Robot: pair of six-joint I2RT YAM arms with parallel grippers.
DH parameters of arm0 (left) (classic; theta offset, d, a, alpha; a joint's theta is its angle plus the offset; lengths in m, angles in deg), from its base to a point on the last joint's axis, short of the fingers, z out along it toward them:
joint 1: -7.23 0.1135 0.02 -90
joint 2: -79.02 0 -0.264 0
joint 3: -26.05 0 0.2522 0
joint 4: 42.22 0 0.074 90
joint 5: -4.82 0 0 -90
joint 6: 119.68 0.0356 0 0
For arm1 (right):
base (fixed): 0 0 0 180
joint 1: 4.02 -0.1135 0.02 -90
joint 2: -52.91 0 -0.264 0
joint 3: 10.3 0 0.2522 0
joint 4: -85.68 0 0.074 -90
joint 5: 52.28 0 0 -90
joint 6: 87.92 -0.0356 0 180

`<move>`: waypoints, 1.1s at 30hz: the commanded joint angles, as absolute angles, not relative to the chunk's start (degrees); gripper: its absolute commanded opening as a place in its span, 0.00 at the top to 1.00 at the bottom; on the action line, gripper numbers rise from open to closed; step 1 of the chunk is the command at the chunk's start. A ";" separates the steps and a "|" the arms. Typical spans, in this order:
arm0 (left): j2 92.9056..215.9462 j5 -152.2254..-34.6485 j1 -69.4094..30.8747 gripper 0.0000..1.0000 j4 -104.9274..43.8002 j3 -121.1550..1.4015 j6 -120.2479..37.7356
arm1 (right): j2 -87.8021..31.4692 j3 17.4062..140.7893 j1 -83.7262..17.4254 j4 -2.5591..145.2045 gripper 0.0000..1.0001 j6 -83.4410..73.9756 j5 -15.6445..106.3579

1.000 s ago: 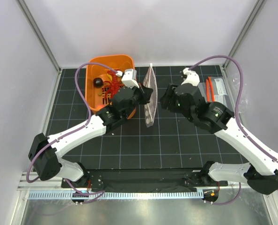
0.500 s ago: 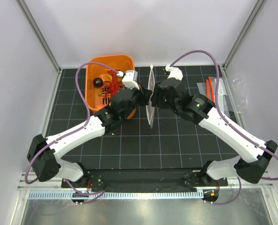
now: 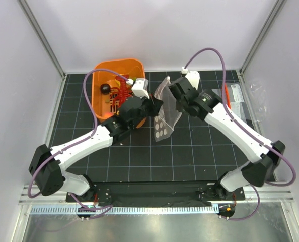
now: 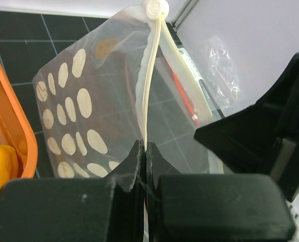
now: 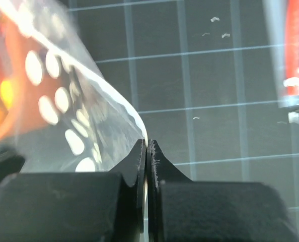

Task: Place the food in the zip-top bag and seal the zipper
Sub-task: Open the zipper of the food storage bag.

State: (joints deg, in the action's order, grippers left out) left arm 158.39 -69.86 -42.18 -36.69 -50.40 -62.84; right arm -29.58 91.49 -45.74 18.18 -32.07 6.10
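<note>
The clear zip-top bag [image 3: 163, 126] with white dots hangs between the two arms, its mouth spread apart. My left gripper [image 3: 155, 105] is shut on the bag's left edge, and in the left wrist view its jaws [image 4: 143, 147] pinch the white zipper [image 4: 148, 80]. My right gripper [image 3: 176, 107] is shut on the opposite edge, with the dotted film [image 5: 64, 116] bulging to the left of the gripper [image 5: 146, 146]. A red lobster [image 3: 122, 94] lies in the orange basket [image 3: 100, 70] beside a dark round piece [image 3: 105, 88]. The other food cannot be made out.
Flat clear packets [image 3: 235, 96] with an orange-red strip lie at the right edge of the black gridded mat [image 3: 139, 156]. The basket's orange rim [image 4: 18, 126] is close to the left of my left gripper. The right arm's black body [image 4: 270, 126] stands just beyond the bag.
My right gripper swung left to the bag and shut on its right edge. The bag, earlier hanging flat and edge-on from the left gripper, now has its mouth pulled apart.
</note>
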 commanded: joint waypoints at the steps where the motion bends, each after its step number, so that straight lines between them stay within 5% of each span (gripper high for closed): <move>1: 157.94 -72.42 -39.10 1.00 -37.86 -49.50 -66.93 | -33.03 102.74 -45.77 7.69 0.99 -30.10 -4.20; 12: 177.53 -93.17 -35.83 1.00 -40.77 -65.13 -75.72 | -39.98 108.76 -45.51 -9.28 0.99 -30.07 -20.27; 18: 179.65 -86.69 -34.25 1.00 -41.30 -61.89 -72.14 | -37.62 100.15 -38.13 -3.86 0.99 -27.11 -16.43; 26: 184.66 -75.07 -35.92 0.98 -24.59 -68.12 -54.74 | -37.70 98.56 -35.93 -1.03 0.99 -25.60 -14.40; 29: 185.45 -75.50 -36.54 0.81 -25.12 -69.44 -53.14 | -37.88 99.09 -35.93 -0.07 0.99 -24.99 -13.00; 30: 185.72 -76.03 -36.62 0.66 -25.12 -69.97 -53.40 | -37.88 99.09 -35.93 0.37 0.99 -24.81 -12.56; 33: 185.81 -77.18 -36.63 0.45 -25.38 -71.46 -54.02 | -37.88 99.00 -35.93 2.22 0.99 -24.37 -10.10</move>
